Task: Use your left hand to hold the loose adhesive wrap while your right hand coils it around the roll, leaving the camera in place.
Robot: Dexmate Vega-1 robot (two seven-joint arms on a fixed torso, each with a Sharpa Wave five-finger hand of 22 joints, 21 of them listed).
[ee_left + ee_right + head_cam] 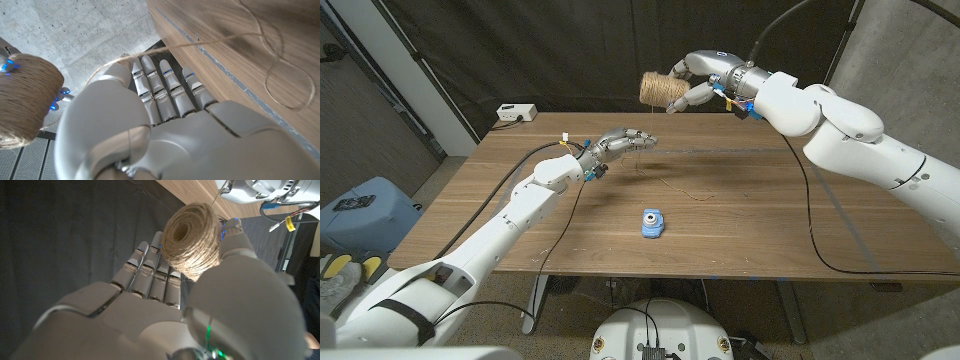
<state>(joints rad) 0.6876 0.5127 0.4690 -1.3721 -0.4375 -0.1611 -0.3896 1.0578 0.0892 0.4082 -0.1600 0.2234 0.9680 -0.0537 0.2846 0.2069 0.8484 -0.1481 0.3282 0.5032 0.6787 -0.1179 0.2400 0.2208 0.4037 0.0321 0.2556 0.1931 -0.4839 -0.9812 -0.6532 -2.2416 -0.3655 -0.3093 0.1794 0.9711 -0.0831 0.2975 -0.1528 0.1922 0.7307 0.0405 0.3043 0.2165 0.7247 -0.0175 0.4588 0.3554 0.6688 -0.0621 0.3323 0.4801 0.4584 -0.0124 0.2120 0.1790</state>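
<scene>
The roll is a spool of brown twine (660, 90), not adhesive wrap. My right hand (705, 82) grips it in the air above the table's far edge; the same spool (192, 240) sits between that hand's thumb and fingers (150, 275). My left hand (620, 142) hovers over the table's far middle, pinching the loose strand (200, 44) between thumb and fingers. From there the strand runs up to the spool (25, 100), and its slack tail (675, 188) lies looped on the wood. A small blue camera (653, 222) sits on the table in front of both hands.
The wooden table (770, 230) carries a black cable (810, 220) across its right side. A white box (515, 113) sits at the far left corner. A blue object (360, 205) stands on the floor to the left. Dark curtains hang behind.
</scene>
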